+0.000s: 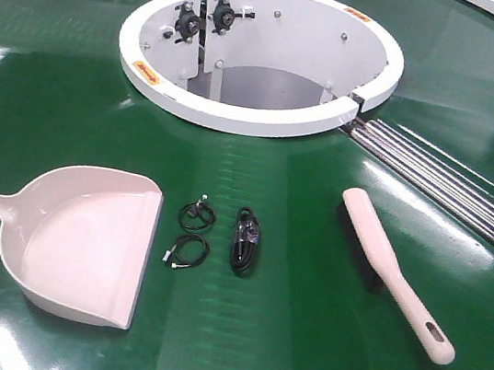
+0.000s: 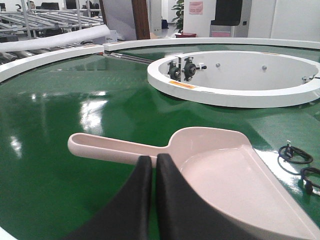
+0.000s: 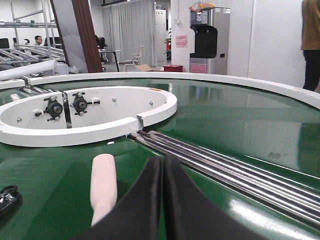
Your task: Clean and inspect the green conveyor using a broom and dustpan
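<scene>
Counter: a glossy green conveyor belt that curves around a white ring. Every place below is given from that ring.
Dustpan: on the belt on the near side of the ring, toward the robot's left. Its open lip faces the cables and its handle points away from them.
Broom: on the near side of the ring, toward the robot's right, bristles down. It lies just short of the silver rollers, with its slotted handle end farthest from the ring.
Cables: three small black coils straight in front of the ring, between dustpan and broom. They are likely the things to sweep up.
Left pincer: fingers almost together and holding nothing, held level above the belt, short of the dustpan.
Right pincer: fingers almost together and empty, held level well back from the broom's head end.
Step in hand: probably picking up the tools, as neither is lifted yet.
Doing it well: spread each pincer before lowering it. Take each handle across its narrow width and well along its length. Keep the dustpan lip flat on the belt.
Writing: orange stickers on the ring's rim are too small to read. No brand shows on either tool.
</scene>
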### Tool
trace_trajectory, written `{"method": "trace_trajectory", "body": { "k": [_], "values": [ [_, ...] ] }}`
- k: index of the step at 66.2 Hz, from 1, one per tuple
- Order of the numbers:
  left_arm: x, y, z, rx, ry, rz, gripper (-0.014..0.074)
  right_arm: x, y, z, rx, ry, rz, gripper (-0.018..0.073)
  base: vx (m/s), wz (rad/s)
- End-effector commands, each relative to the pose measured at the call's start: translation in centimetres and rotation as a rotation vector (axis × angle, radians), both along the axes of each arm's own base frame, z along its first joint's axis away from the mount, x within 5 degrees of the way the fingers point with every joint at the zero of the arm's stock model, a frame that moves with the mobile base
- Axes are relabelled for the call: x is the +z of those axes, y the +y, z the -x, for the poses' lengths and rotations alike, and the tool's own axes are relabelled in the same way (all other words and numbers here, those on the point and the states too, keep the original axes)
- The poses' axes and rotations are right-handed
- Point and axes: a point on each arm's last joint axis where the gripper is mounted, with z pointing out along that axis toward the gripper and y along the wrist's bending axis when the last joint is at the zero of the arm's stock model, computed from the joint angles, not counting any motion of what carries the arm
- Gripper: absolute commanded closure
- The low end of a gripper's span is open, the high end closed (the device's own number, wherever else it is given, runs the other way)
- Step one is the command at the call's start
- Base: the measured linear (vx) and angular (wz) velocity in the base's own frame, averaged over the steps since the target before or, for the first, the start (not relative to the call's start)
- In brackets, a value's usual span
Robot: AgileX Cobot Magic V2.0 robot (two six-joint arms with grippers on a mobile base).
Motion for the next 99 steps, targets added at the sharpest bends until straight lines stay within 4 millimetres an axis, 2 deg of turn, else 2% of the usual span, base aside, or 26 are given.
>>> {"method": "trace_trajectory", "body": {
  "k": [1,91,99],
  "values": [
    [0.42,0.01,0.04,0.002,-0.079,0.01,0.0602,0.6,-0.01,0.13,-0.005,-0.079,0.025,0.0568,0.0,0.0],
    [0.43,0.01,0.04,0.002,-0.08,0.01,0.0603,0.59,-0.01,0.13,-0.005,-0.079,0.025,0.0568,0.0,0.0],
    [1.03,0.03,0.07,0.003,-0.143,0.01,0.0603,0.59,-0.01,0.13,-0.005,-0.079,0.025,0.0568,0.0,0.0]
  ]
}}
